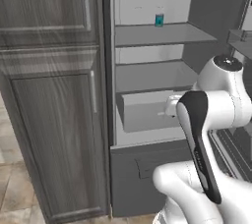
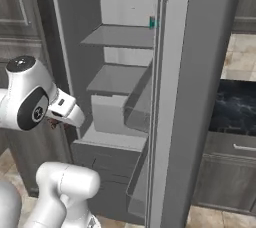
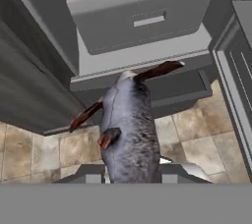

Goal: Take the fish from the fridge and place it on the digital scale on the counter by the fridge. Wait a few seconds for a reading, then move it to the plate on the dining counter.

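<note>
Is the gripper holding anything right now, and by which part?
Yes, the gripper is shut on the fish. It grips the wide end of the body nearest the hand; the reddish tail points away toward the fridge.

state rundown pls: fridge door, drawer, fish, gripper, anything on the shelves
fridge: door swung open, inside exposed
drawer: closed
fish: held in the gripper, out in front of the fridge, over the tiled floor
gripper: shut on the fish
can: upright on the top shelf
middle shelf: nothing seen on it
</note>
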{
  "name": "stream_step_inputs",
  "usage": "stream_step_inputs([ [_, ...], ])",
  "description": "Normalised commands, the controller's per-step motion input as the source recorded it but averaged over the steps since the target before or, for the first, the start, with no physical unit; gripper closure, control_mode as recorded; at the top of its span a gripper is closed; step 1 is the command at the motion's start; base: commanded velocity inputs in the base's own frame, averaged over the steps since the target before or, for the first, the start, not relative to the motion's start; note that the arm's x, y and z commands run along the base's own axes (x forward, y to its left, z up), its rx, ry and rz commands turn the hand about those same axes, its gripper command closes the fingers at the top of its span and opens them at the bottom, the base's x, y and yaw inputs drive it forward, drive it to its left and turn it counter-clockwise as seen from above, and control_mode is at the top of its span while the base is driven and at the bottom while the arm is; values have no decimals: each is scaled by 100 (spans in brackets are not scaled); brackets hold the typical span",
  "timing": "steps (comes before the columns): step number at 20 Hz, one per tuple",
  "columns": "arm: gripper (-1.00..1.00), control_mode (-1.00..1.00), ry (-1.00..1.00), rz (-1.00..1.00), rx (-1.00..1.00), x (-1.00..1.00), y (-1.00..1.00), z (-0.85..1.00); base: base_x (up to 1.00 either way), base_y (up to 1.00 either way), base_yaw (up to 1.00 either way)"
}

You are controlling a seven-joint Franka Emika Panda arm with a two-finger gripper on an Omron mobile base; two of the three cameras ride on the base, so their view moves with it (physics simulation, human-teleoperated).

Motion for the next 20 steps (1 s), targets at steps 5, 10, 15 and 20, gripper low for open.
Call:
stream_step_inputs([
  [5,100,100,0,0,0,0,0,0,-100,69,-17],
  [10,100,100,0,0,0,0,0,0,-100,60,-50],
  [15,100,100,0,0,0,0,0,0,-99,31,-73],
  [20,100,100,0,0,0,0,0,0,-81,12,-83],
])
